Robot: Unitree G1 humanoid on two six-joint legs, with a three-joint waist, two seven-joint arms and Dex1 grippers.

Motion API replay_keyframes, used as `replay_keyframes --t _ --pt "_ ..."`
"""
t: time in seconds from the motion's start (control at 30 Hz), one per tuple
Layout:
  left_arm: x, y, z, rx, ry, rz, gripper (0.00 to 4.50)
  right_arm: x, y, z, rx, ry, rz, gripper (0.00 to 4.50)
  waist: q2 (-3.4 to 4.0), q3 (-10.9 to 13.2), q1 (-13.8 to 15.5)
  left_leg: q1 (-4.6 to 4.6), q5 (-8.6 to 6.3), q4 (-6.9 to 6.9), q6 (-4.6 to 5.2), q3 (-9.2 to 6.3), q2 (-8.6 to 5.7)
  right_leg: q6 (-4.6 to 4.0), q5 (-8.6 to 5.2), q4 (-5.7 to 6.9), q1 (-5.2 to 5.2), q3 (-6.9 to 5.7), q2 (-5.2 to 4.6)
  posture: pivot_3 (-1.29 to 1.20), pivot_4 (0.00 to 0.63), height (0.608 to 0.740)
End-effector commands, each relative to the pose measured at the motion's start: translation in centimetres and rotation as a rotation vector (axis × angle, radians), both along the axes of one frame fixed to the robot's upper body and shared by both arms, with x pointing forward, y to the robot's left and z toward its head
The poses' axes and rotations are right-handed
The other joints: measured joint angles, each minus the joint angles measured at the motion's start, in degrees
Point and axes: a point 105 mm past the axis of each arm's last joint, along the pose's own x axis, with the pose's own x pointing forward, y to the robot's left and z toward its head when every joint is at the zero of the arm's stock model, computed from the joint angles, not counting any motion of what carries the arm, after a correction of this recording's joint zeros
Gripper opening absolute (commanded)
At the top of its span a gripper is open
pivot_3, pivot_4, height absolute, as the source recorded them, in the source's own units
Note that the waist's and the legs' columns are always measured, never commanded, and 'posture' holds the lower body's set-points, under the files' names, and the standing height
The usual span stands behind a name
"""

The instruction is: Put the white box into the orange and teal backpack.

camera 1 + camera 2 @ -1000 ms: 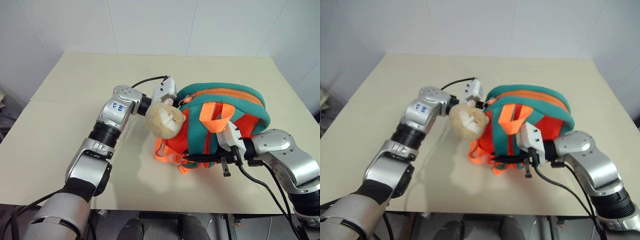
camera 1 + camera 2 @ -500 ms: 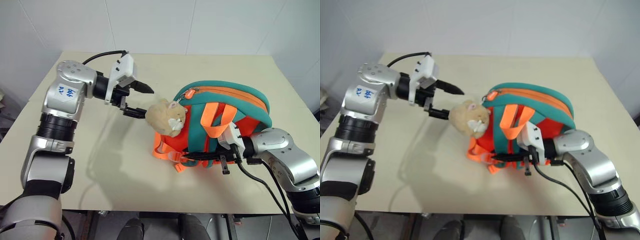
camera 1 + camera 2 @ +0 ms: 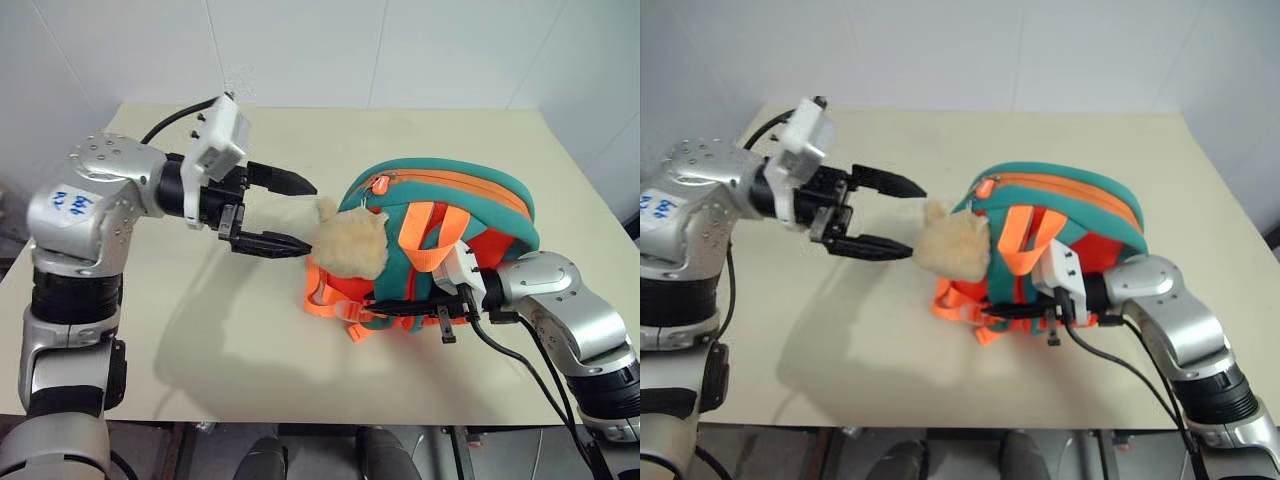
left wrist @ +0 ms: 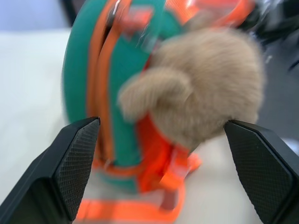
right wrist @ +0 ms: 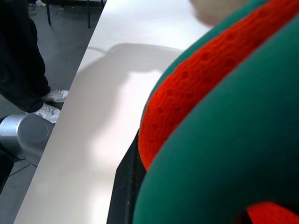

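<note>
Nearest us, our right gripper (image 3: 405, 308) pinches the backpack's (image 3: 470, 205) lower edge on the desk (image 3: 150, 330). Beyond, our left gripper (image 3: 290, 214) hangs spread beside the plush toy (image 3: 350, 245). We judge the box is inside, zipper apparently closed

We note a beige table (image 3: 150, 330) with a plain, flat top, set against white walls. Lying directly on it, right of centre, is the orange and teal backpack (image 3: 470, 205), resting on its side with its orange webbing straps (image 3: 335, 305) trailing onto the surface beside it.
</note>
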Motion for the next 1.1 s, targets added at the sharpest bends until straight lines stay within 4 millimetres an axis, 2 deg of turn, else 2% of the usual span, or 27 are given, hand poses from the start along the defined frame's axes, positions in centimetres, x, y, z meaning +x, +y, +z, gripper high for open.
replay_keyframes --t 0.03,0.23,0.53,0.67,0.83,0.93,1.1 --pt "-1.1 -0.2 0.1 -0.028 -0.002 0.013 4.49 0.0 0.2 0.5 0.001 -0.032 0.013 0.66 0.00 0.00 -0.18 0.03 0.00 0.00 0.00 0.00 0.00 0.00 0.00 0.00 0.03 0.00 0.00 0.00 0.150 0.740" --pt "-2.2 -0.9 -0.8 -0.024 0.043 0.016 4.49 0.0 0.2 0.4 -0.002 -0.033 0.016 0.66 -0.01 0.01 -0.20 0.04 0.00 0.00 0.00 -0.01 -0.01 -0.01 0.01 -0.01 0.04 0.01 0.00 0.00 0.150 0.740" --pt "-1.0 -2.8 -3.0 -0.001 0.057 0.060 4.49 0.1 0.5 0.5 0.006 -0.036 0.019 0.66 -0.01 0.01 -0.08 0.05 0.00 -0.01 -0.01 -0.01 -0.02 -0.01 0.01 -0.06 0.07 0.01 -0.01 0.00 0.150 0.740" --pt "0.2 -3.5 -3.6 0.043 0.036 0.118 4.49 0.2 0.5 0.6 0.009 -0.039 0.014 0.66 0.00 0.01 -0.18 0.05 0.00 -0.02 -0.01 0.00 -0.02 -0.01 0.01 -0.09 0.07 0.02 0.00 0.00 0.150 0.740" --pt "0.4 -4.5 -4.3 0.091 0.042 0.088 4.49 0.4 0.6 0.7 0.014 -0.041 0.005 0.66 0.00 0.01 -0.14 0.05 0.00 -0.02 -0.02 0.00 -0.03 -0.01 0.01 -0.11 0.08 0.01 -0.01 0.00 0.150 0.740" --pt "-0.1 -4.9 -4.1 0.080 0.062 0.058 3.94 0.5 0.5 0.7 0.015 -0.044 -0.002 0.66 0.00 0.01 -0.17 0.05 0.00 -0.02 -0.01 0.00 -0.03 -0.01 0.01 -0.11 0.08 0.01 -0.01 0.00 0.150 0.740" --pt "-0.3 -4.8 -3.9 0.082 0.064 0.049 2.52 0.5 0.4 0.8 0.015 -0.046 -0.010 0.66 0.00 0.02 -0.17 0.05 0.00 -0.03 -0.01 0.00 -0.02 -0.01 0.01 -0.13 0.08 0.01 -0.01 0.00 0.150 0.740"
